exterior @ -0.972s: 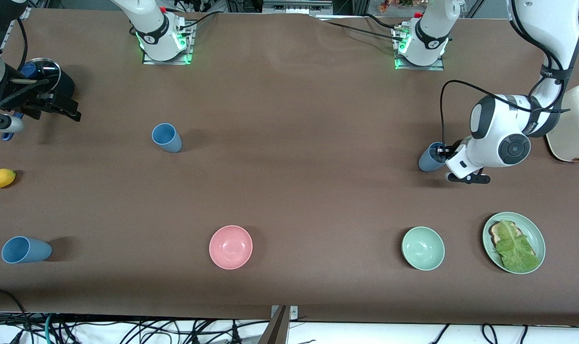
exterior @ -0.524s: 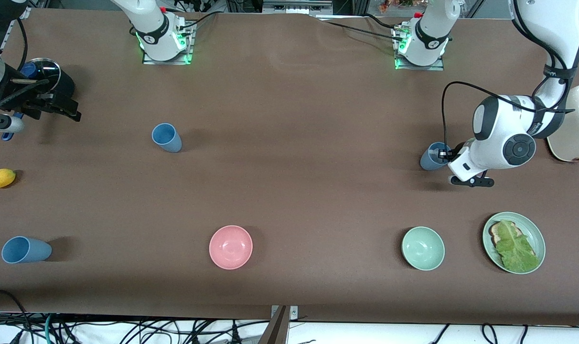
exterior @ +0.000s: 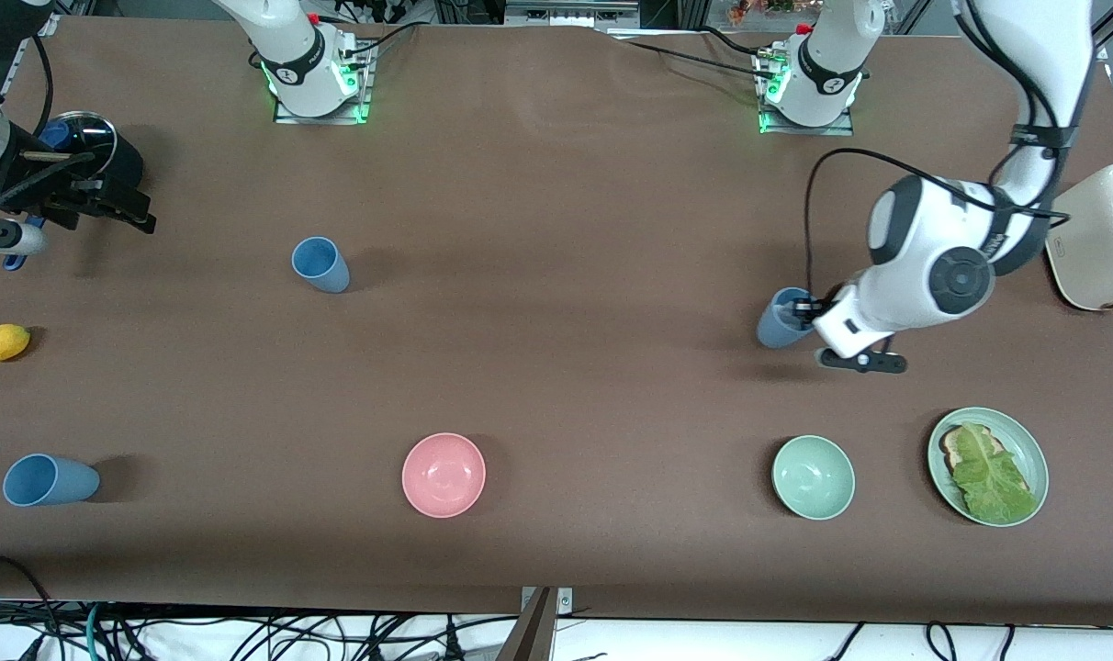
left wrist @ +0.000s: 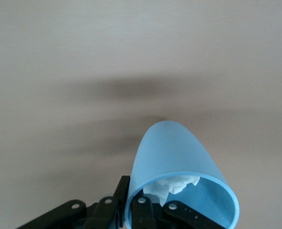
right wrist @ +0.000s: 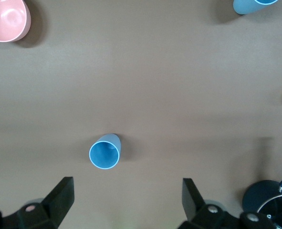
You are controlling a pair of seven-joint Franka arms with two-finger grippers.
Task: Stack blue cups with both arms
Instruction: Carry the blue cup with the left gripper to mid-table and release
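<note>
Left gripper (exterior: pixel 806 312): my fingers pinch the wall of a blue cup (exterior: pixel 779 318), one inside the rim, one outside; cup over the table toward my left arm's end.
Right gripper (right wrist: pixel 126 200): fingers spread, empty, waiting high over a second cup (right wrist: pixel 105 151).
Progress: one cup gripped; nothing stacked yet; a third cup (exterior: pixel 50 479) untouched.
Held cup axis: tilted, mouth toward my wrist, base pointing away.
</note>
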